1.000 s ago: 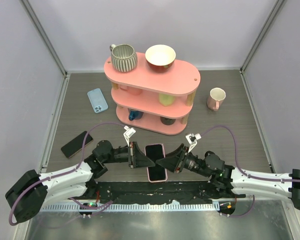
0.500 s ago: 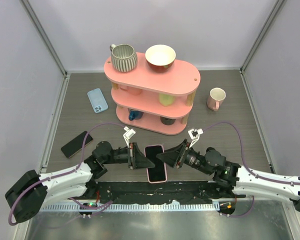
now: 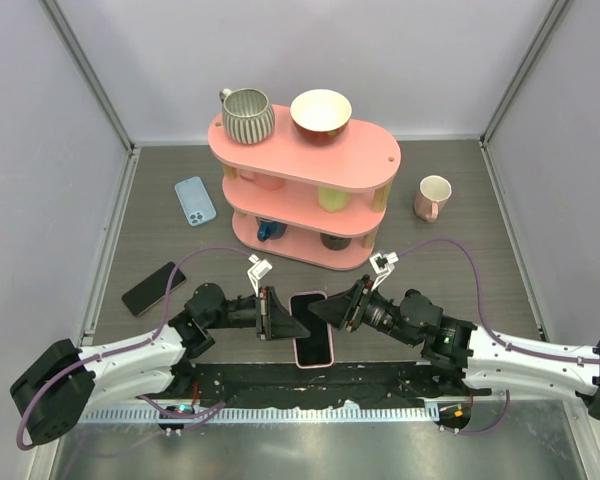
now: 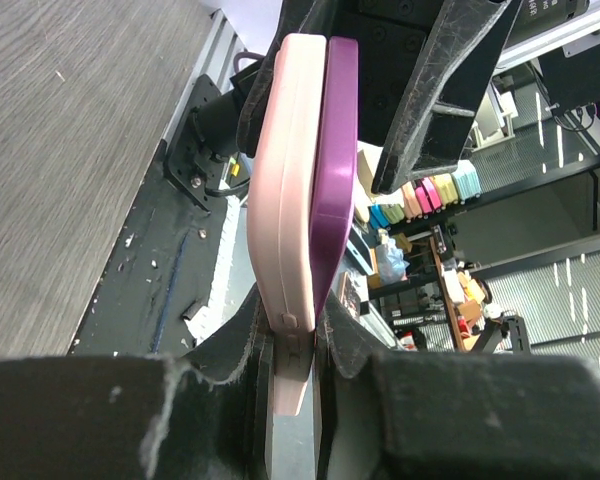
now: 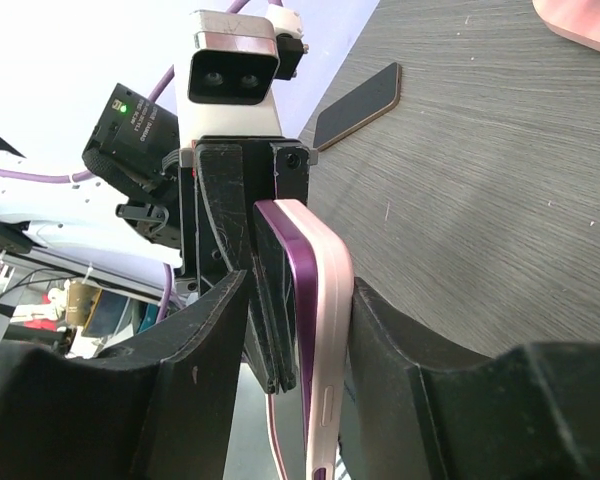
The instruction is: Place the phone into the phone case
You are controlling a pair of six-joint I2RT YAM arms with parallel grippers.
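Note:
A purple phone sits against a pink phone case, held flat low over the table's near edge between both arms. In the left wrist view the phone lies against the case's right side, with a slight gap at the bottom. My left gripper is shut on the case and phone at their end. My right gripper is open with one jaw on either side of the pair. Its right jaw touches the case. A gap shows between its left jaw and the phone.
A pink three-tier shelf stands behind, carrying a ribbed mug, a bowl and small items. A blue case or phone and a black phone lie at the left. A pale mug stands at the right.
My right gripper has moved slightly forward and up, its jaws still around the phone and case. The left gripper keeps its hold, almost still.

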